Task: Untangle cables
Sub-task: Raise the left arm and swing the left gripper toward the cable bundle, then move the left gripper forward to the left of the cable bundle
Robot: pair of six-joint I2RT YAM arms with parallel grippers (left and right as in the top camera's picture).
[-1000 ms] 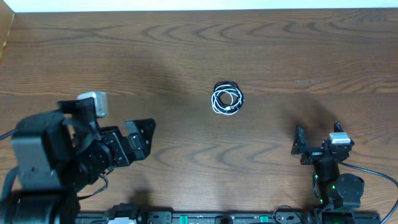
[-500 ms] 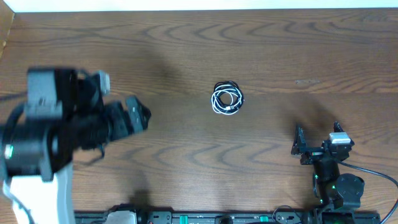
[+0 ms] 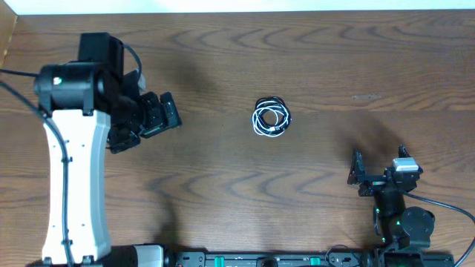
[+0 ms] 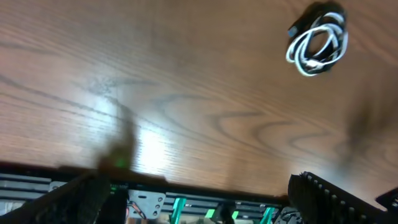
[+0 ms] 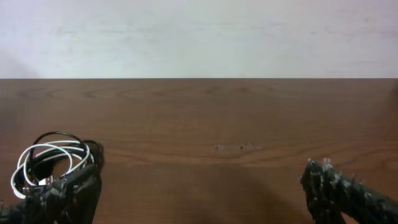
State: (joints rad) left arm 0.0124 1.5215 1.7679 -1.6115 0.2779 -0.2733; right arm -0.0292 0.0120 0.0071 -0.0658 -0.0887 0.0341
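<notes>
Evidently the cables [image 3: 271,118] lie as one small coiled bundle near the middle of the table [image 3: 334,59], slightly toward the far side, well apart from both arms. White loops show on top of black strands. How many black cables there are, and where any plug sits, cannot be made out from overhead. The left wrist view puts the bundle [image 4: 317,40] in its upper right corner, blurred, with a dark end sticking out at the top. In the right wrist view the bundle [image 5: 53,163] is low on the left, its near part hidden behind one finger [image 5: 62,196].

The left gripper [image 3: 148,122] hangs over the far left of the table with jaws spread wide and nothing between them. In its own camera only the finger ends show, cut off by the bottom edge [image 4: 205,199]. The white arm link [image 3: 74,185] covers the table beneath it. The right gripper [image 3: 378,169] sits at the near right, jaws likewise wide and empty [image 5: 202,193].

The surface is dark brown wood grain with soft glare patches. A pale wall [image 5: 199,37] stands behind the far edge, and a black rail with green fittings [image 3: 245,259] runs along the near edge
</notes>
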